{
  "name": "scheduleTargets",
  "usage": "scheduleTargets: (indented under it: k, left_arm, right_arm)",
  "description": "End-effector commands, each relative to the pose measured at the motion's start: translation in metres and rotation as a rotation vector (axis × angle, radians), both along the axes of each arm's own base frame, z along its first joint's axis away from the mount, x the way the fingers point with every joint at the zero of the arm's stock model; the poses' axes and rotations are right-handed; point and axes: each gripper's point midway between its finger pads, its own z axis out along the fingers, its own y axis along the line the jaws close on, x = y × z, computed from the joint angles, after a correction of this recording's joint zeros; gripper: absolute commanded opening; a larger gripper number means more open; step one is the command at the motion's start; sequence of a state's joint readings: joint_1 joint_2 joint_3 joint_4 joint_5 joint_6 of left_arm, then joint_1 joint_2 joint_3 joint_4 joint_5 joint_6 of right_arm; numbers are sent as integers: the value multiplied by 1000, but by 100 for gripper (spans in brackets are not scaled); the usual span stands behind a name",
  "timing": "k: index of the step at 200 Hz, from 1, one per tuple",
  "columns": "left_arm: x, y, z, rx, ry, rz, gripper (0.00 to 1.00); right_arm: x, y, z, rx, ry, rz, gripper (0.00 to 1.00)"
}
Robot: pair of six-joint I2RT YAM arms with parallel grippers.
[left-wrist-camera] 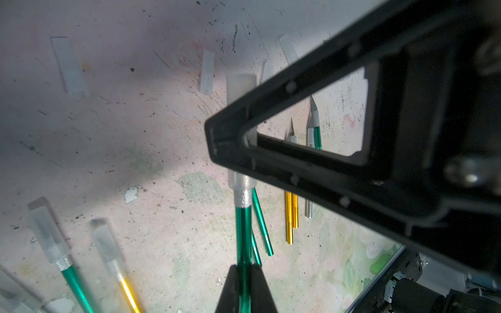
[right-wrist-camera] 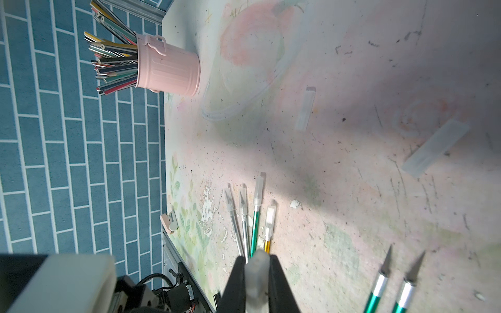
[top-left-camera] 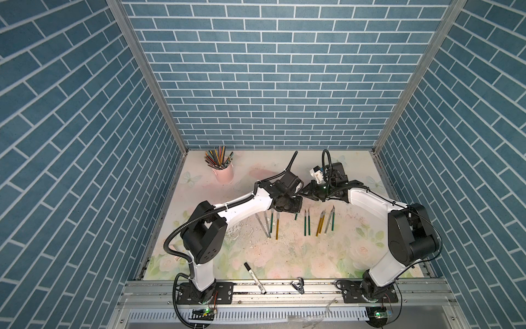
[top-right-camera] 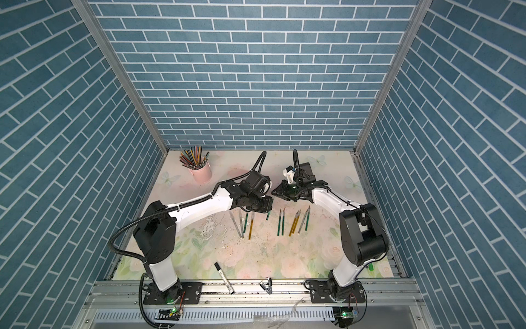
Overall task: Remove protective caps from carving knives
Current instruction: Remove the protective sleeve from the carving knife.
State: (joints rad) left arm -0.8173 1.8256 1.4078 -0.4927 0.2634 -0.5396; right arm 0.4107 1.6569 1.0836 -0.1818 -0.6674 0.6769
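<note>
My left gripper (left-wrist-camera: 245, 271) is shut on the handle of a green carving knife (left-wrist-camera: 243, 233), held above the table. A translucent protective cap (left-wrist-camera: 240, 88) covers its blade, and my right gripper (right-wrist-camera: 257, 260) is shut on that cap (right-wrist-camera: 257, 276). In both top views the two grippers meet tip to tip, left (top-left-camera: 296, 200) and right (top-left-camera: 306, 193). Several capped knives (right-wrist-camera: 254, 214) lie fanned on the table, and bare-bladed knives (right-wrist-camera: 385, 273) lie further right (top-left-camera: 326, 220). Loose caps (right-wrist-camera: 305, 108) (right-wrist-camera: 433, 147) lie beyond them.
A pink cup of coloured pencils (top-left-camera: 223, 172) stands at the back left. A black-capped white marker (top-left-camera: 254, 277) and a metal clip (top-left-camera: 297, 286) lie by the front rail. Blue brick walls close in three sides.
</note>
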Motion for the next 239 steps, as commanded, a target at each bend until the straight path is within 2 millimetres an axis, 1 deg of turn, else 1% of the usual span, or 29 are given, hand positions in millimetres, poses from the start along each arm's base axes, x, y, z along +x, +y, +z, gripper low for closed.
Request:
scheduleTargets:
  k: [1,36,94,135,173,225,239]
  left_arm:
    - [-3,6,-12,29,10,-11,4]
    - [-10,12,-19,74,18,-30,4]
    - [-27,17,-36,141,41,-72,4]
    - [-32,22,-38,149,44,-70,4]
    - [-35,27,-40,163,52,-67,4]
    - [-43,40,-49,203,74,-59,4]
    - [-44,42,-48,209,75,-59,4]
  right_arm:
    - [9,1,9,-6,-37,-21,6]
    - [14,1,12,-10,-50,-26,3]
    - [31,-2,20,-9,-76,-46,2]
    - [43,-4,25,-10,-90,-63,2]
    - [54,-6,23,-25,-105,-74,1]
    - [71,-6,21,-40,-114,-86,1]
    - [75,-6,20,-40,-117,-89,1]
